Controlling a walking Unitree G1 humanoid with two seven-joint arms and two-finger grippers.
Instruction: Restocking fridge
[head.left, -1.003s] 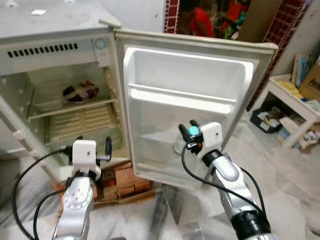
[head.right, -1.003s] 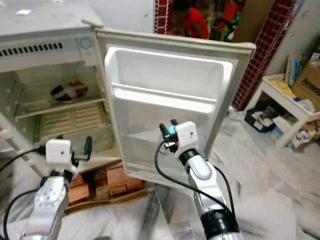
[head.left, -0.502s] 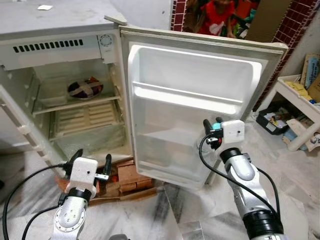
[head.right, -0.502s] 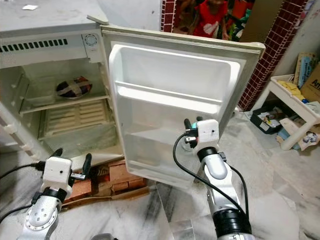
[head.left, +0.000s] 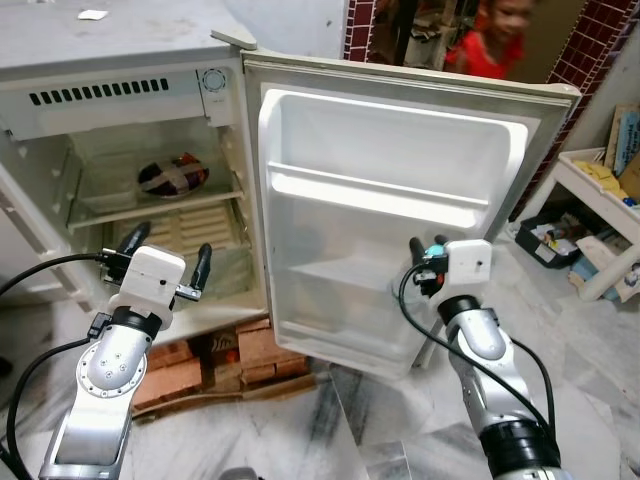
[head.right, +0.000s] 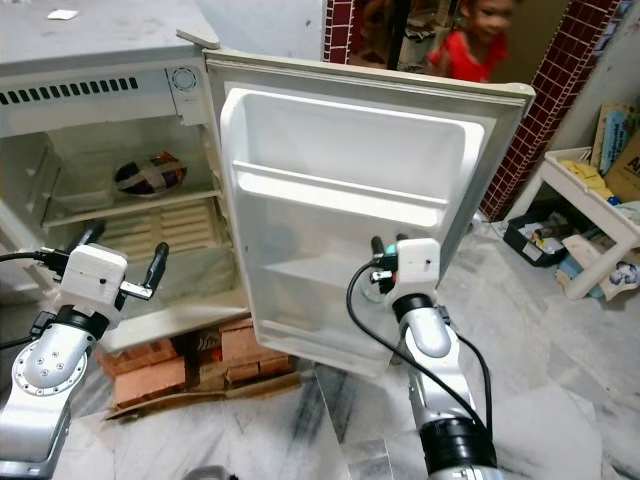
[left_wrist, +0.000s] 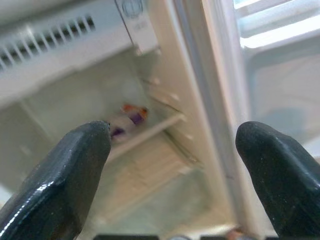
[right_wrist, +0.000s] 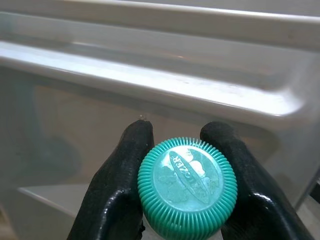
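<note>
A bottle with a teal cap (right_wrist: 187, 181) is clamped in the right gripper (head.left: 428, 262) at the fridge door (head.left: 400, 150), lowering into the lower door shelf (head.left: 345, 275) is judged next, and the left gripper (head.left: 165, 262) is held open and empty.

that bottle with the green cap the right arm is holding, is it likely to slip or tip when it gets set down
Slipping looks unlikely: the right tool pinches the bottle beside its ribbed green cap, which should give grip. Its clear body probably feels light. Standing tall on the door shelf, it may tip if nudged.
</note>
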